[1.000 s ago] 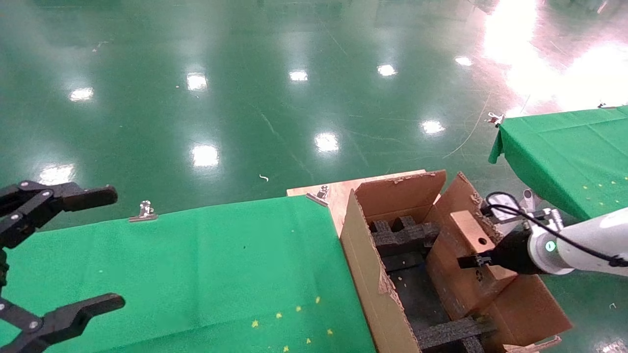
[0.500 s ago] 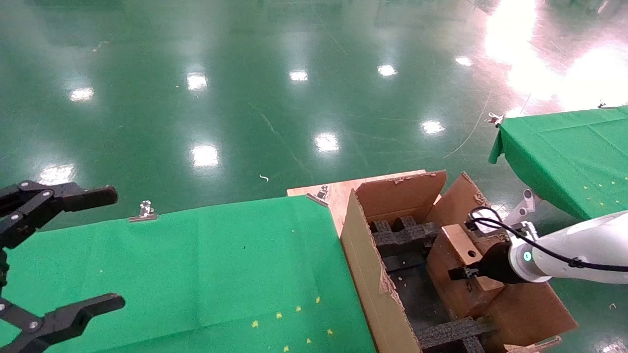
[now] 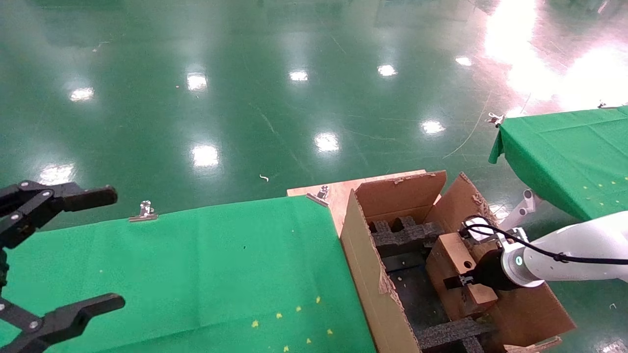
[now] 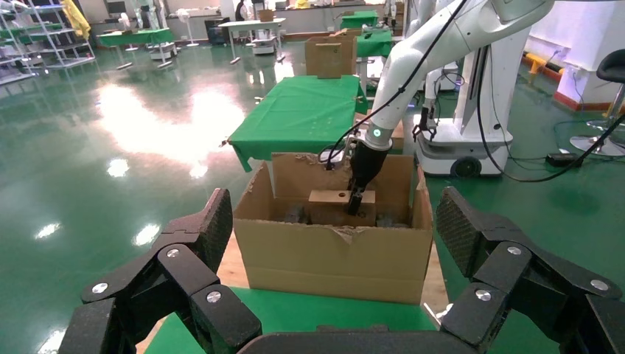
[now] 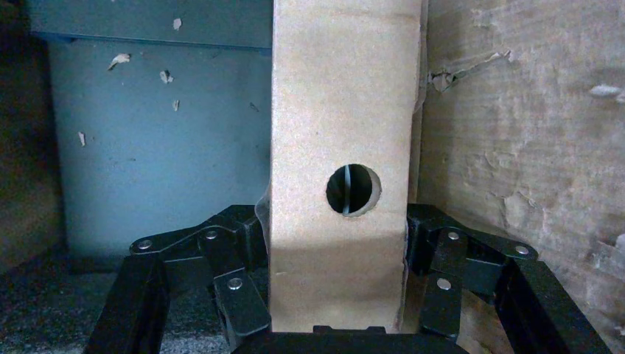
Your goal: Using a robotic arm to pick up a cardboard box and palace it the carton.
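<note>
While right claw pinched cardboard box tight by broad sides inside carton, box felt light, stiff; left claw wide open, empty.

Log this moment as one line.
right pincer: shut on box | box: inside carton, by its right wall | left pincer: open, idle over green table | phase: placing
</note>
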Action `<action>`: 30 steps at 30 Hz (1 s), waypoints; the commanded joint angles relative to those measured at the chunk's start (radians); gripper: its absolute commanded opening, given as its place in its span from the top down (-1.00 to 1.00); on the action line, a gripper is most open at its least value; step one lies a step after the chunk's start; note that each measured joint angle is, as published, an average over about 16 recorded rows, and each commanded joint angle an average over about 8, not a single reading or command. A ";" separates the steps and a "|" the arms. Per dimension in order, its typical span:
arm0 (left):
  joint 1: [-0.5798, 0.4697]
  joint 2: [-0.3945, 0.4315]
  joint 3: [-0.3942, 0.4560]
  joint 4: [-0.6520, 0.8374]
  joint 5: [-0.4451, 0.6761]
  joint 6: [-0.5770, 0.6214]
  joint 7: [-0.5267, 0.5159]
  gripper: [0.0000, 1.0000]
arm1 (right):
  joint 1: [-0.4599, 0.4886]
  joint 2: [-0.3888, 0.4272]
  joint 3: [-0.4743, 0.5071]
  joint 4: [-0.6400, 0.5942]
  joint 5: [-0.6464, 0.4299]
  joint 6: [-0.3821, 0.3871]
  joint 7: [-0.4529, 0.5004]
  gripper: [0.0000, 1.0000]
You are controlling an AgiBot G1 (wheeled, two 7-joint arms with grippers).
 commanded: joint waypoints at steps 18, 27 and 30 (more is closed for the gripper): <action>0.000 0.000 0.000 0.000 0.000 0.000 0.000 -1.00 | 0.030 0.014 0.007 0.025 -0.002 -0.020 0.008 -1.00; 0.000 0.000 0.000 0.000 0.000 0.000 0.000 -1.00 | 0.078 0.051 0.018 0.083 -0.021 -0.030 0.034 -1.00; 0.000 0.000 0.000 0.000 0.000 0.000 0.000 -1.00 | 0.111 0.070 0.029 0.111 -0.033 -0.032 0.043 -1.00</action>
